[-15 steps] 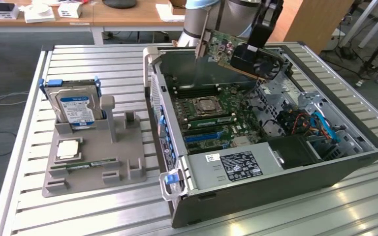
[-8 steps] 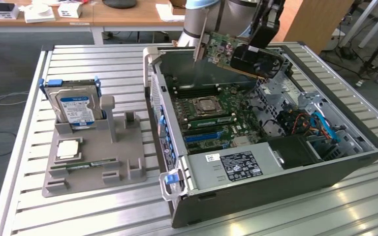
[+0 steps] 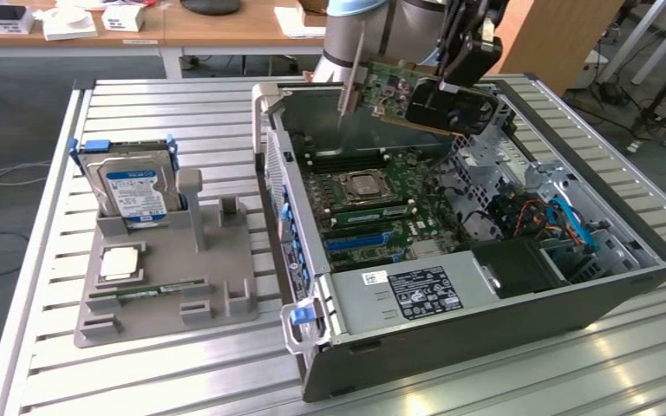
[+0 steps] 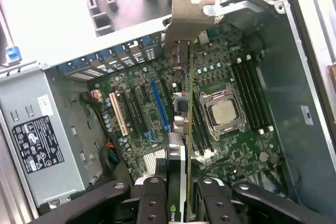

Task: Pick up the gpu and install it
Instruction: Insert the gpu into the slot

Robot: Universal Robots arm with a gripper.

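Table (image 3: 171, 381): slatted metal, with an open case (image 3: 484, 338) lying on its side.

Nearest end of case: grey power supply (image 3: 420, 290) with a black label.

Just beside the case, on the exterior view's left: grey tray (image 3: 159, 321). It holds a RAM stick (image 3: 148, 293) lying flat, a square chip (image 3: 120, 263) behind it, and a hard drive (image 3: 136, 192) standing upright at the far end.

Mid-case: motherboard (image 3: 368, 208) lying flat, with blue slot (image 3: 356, 240) and CPU socket (image 3: 364, 185), all uncovered.

Far end of case: gripper (image 3: 454, 82) hangs above the opening, jaws partly closed and clamped on the gpu (image 3: 385, 87). The card is in the air, tilted and clear of the motherboard. Its pale bracket (image 3: 350, 74) points down toward the case on the exterior view's left.

Wrist view: fingers (image 4: 152, 203) press either side of the gpu (image 4: 181, 103), seen edge-on, with its bracket (image 4: 188, 17) at the end away from the gripper (image 4: 181, 198). Beneath it, the card's line falls between the blue slot (image 4: 159, 106) and the socket (image 4: 223, 111).

Beyond the table: wooden desks (image 3: 229, 22) with small boxes.
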